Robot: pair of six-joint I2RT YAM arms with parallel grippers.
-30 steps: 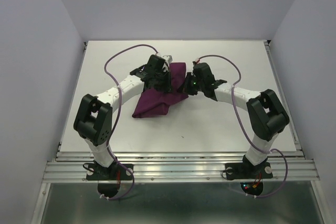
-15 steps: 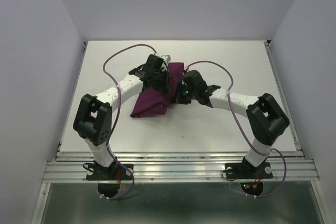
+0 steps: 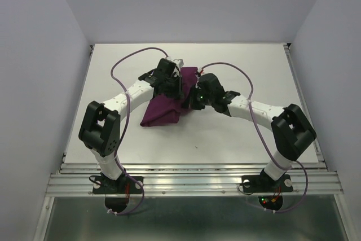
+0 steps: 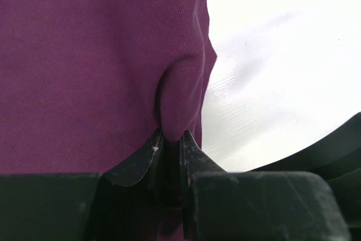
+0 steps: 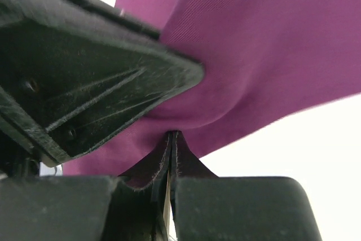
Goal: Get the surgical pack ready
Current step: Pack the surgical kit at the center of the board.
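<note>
The dark-purple cloth [image 3: 161,111] lies bunched and folded in the middle of the white table [image 3: 225,134]. My left gripper [image 3: 176,90] is over its far part, shut on a pinched fold of the cloth [image 4: 84,55]; the left wrist view shows the left gripper [image 4: 172,135] with fabric bulging out of its tips. My right gripper [image 3: 190,101] sits close beside it. In the right wrist view the right gripper [image 5: 172,135] is shut on an edge of the cloth [image 5: 271,55]. A small pale metal corner [image 3: 178,61] peeks out behind the cloth. Other pack items are hidden.
Both arms arch inward over the table's middle, with purple cables looping above them. The left gripper's black body [image 5: 84,83] fills the upper left of the right wrist view, very near my right fingers. White walls enclose the table on three sides.
My right gripper has moved left toward the left gripper, drawing the cloth's right flap over the bundle. The left gripper has stayed put, still pinching.
</note>
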